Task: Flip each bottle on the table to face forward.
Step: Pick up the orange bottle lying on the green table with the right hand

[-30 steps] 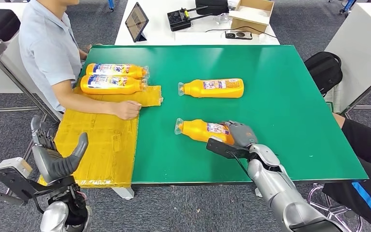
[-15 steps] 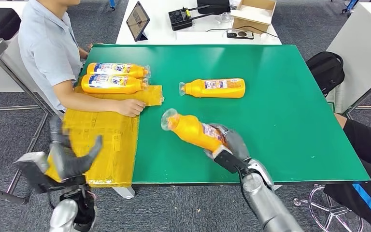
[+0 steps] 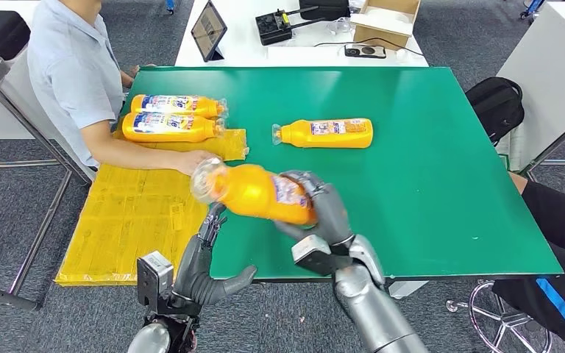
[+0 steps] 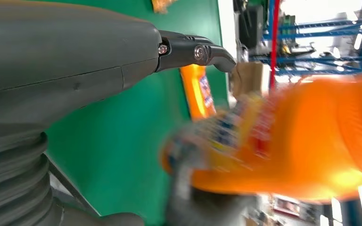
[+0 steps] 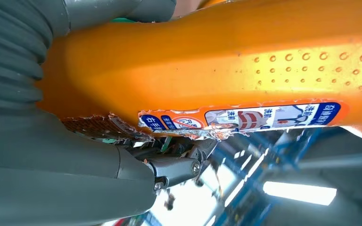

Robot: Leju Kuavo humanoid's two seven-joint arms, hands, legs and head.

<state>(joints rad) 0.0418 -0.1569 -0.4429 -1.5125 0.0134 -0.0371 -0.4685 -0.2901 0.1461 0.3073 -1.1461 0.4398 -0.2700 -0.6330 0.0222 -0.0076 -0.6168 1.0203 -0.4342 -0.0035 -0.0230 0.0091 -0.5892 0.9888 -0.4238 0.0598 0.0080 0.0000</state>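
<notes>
Bottle [image 3: 261, 193] lifted off the worktop [image 3: 441, 184], left hand [image 3: 204, 257] lowered beneath.
Right hand [image 3: 316, 209] grips its base, likely for turning; left hand's fingers spread, holding nothing.

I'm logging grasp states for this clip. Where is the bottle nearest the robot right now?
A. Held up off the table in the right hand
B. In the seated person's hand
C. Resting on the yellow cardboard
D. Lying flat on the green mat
A: the right hand grips the orange bottle raised above the green mat, while the left hand reaches up beneath it with fingers apart.
</notes>
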